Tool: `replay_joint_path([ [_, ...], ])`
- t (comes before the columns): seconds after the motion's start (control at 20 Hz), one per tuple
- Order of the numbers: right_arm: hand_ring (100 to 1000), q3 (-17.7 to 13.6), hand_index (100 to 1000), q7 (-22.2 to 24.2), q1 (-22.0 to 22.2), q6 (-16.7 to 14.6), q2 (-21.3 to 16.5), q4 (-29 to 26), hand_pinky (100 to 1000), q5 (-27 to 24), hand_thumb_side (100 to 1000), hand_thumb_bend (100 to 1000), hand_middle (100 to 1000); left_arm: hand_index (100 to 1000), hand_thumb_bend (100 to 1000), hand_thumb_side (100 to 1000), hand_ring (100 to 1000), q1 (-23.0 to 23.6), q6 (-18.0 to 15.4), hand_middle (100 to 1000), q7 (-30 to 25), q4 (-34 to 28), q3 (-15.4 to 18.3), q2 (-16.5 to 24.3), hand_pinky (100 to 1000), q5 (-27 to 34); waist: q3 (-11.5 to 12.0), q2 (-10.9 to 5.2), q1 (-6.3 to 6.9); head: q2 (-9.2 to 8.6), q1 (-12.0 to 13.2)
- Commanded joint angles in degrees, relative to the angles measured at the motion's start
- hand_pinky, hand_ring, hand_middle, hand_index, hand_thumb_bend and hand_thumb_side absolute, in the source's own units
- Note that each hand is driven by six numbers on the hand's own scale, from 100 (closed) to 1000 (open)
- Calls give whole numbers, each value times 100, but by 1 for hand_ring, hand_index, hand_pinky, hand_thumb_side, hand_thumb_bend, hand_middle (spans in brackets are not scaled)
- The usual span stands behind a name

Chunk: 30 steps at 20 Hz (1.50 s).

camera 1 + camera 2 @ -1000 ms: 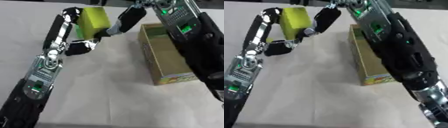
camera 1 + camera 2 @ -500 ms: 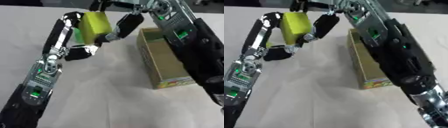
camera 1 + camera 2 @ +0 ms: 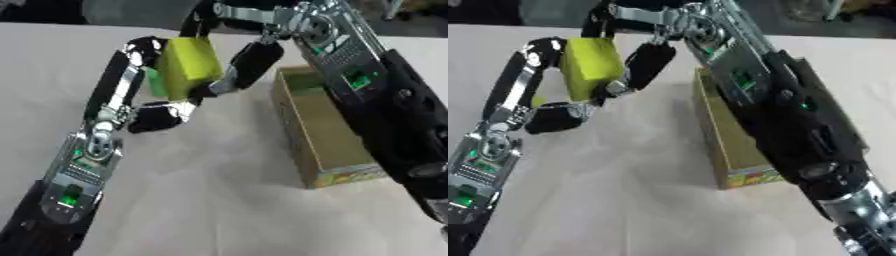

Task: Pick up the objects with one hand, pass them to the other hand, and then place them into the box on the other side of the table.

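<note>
While both hands grasp the yellow-green foam block left of the open cardboard box, handover is midway; I judge placing remains.

— What else is in view here?
— A white tablecloth covers the table, lightly creased.
— And beyond it?
— A dark background along the far edge, nothing clearer.
</note>
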Motion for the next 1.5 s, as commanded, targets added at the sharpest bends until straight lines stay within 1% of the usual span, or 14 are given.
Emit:
replay_joint_path([
  [0.05,757,-30,718,-36,-83,51,-51,-54,852,-96,285,499,663,469,100,175,571,-98,-4,452,1,-71,18,22,675,0,3,-10,6,2,-19],
  [0.35,740,-15,693,-61,-82,138,-64,-79,849,-234,244,484,630,471,100,180,573,-88,18,454,-3,-40,19,16,676,-10,7,-15,2,83,-26],
  [0.65,731,-1,675,-41,-76,167,-76,-96,844,-301,187,465,617,477,100,182,580,-89,20,455,-1,-32,17,8,677,-2,14,-14,1,112,-30],
  [0.9,717,-1,660,-44,-75,197,-84,-89,837,-350,141,417,602,523,100,191,591,-79,7,473,14,-35,18,8,689,15,11,-14,3,126,-36],
  [1.5,685,-7,633,-56,-67,277,-90,-69,826,-419,107,316,574,593,105,232,631,-58,-26,522,35,-38,27,5,715,-34,1,-8,9,136,-51],
])
